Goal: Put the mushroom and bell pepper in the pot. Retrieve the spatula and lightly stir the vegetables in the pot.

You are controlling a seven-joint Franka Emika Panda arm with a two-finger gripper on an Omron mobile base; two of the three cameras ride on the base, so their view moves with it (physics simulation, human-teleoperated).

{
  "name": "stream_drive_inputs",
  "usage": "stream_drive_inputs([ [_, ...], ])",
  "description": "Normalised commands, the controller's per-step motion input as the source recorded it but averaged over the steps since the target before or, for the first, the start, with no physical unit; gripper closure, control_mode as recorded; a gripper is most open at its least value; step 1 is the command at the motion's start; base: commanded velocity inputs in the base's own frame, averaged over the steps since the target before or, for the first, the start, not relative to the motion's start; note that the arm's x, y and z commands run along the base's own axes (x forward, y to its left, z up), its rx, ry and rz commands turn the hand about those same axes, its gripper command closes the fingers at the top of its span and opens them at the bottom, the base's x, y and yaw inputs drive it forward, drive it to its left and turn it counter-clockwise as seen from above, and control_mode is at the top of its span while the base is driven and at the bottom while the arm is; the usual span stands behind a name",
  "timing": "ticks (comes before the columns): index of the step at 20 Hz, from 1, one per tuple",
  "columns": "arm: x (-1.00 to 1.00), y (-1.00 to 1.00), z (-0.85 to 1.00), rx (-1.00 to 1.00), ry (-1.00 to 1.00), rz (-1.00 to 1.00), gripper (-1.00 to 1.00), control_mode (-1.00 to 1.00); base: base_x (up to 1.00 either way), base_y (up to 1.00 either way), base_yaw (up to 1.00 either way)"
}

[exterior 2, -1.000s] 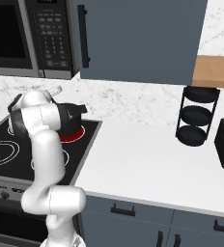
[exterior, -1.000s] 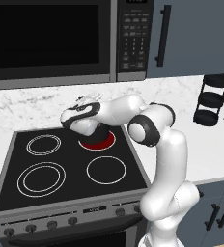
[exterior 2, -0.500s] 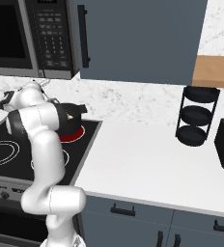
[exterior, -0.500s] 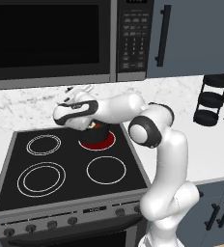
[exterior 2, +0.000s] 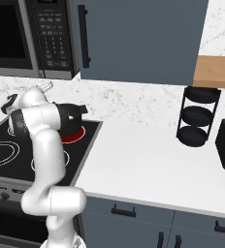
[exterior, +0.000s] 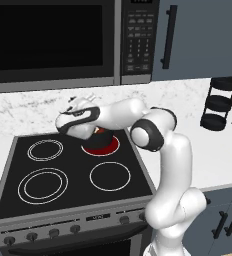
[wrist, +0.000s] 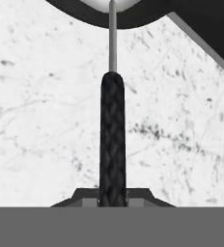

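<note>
Gripper (wrist: 113, 201) w/ spatula (wrist: 113, 140) now higher, leftward

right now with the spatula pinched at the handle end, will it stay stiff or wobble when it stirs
The spatula probably stays stiff: its thin shaft runs dead straight from the gripper. Held at the far end, the head could swing. The textured black handle likely resists slipping.
</note>
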Motion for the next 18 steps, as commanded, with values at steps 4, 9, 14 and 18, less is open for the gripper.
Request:
stream_drive_inputs([
  [4, 0.39, -0.36, -0.73, 0.03, 0.00, 0.00, 1.00, -1.00, 0.00, 0.00, 0.00],
  [9, 0.46, -0.37, -0.73, 0.04, 0.00, 0.00, 1.00, -1.00, 0.00, 0.00, 0.00],
  [14, 0.46, -0.34, -0.57, 0.01, -0.04, 0.00, 1.00, -1.00, 0.00, 0.00, 0.00],
  [18, 0.00, -0.13, -0.24, 0.06, -0.09, 0.03, 1.00, -1.00, 0.00, 0.00, 0.00],
])
